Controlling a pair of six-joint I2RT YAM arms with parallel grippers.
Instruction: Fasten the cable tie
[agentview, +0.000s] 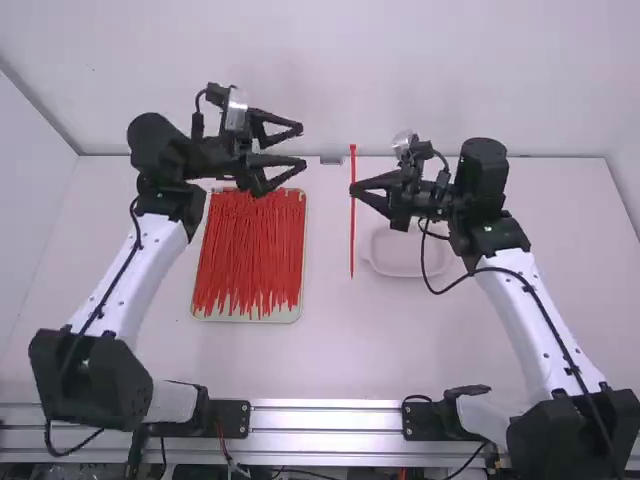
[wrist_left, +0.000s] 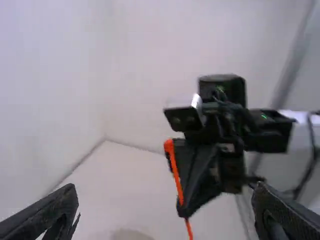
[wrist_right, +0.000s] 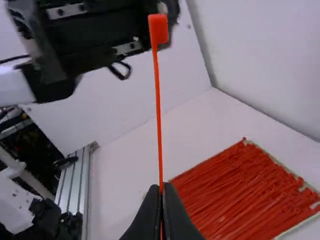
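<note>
The right arm (agentview: 520, 300) is pinching a red cable tie (agentview: 352, 235) upright between its jaws. The left arm (agentview: 128, 278) is hovering, jaws spread, over the far end of the tie pile (agentview: 250, 250).

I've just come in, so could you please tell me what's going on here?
The right gripper is shut on one red tie, held straight and not yet looped. The left gripper is open and empty, raised near the far end of the pile of ties.

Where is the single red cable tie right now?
High view: the cable tie is held in the right hand, between the tray of ties and the white dish.
</note>
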